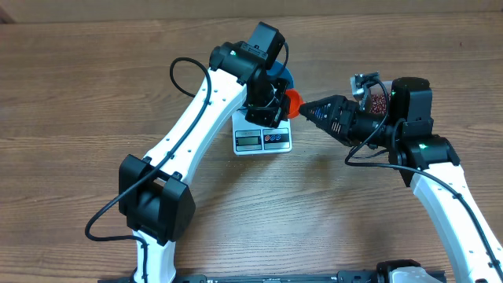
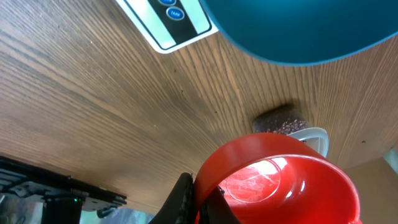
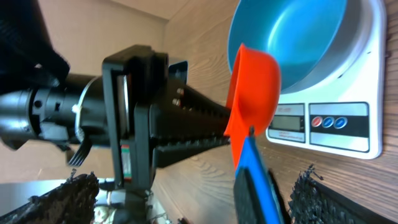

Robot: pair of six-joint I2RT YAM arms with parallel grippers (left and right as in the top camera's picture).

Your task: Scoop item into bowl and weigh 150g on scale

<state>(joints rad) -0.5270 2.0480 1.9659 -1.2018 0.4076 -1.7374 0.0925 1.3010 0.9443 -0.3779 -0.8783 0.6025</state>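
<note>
Beans [image 1: 377, 100]: tiny, dark maroon, loose. Judged light and free-flowing, apt to spill, so best moved by scoop. They lie in the clear tub [image 1: 363, 82] on the desk [image 1: 94, 79], beside the right arm. The left tool [image 1: 279, 108] is clenched on the empty red scoop [image 3: 252, 81]. The right tool [image 1: 305, 110] stands spread, with the blue handle [image 3: 255, 180] between its fingers, ungripped.

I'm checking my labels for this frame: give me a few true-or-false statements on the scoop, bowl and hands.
1. The bowl sits on the scale. True.
2. The scoop is loaded. False: its inside is bare; the beans lie in the tub.
3. The left hand is shut on the scoop. True.
4. The right hand is shut on the scoop's handle. False: it is open, with the handle between its fingers.
</note>
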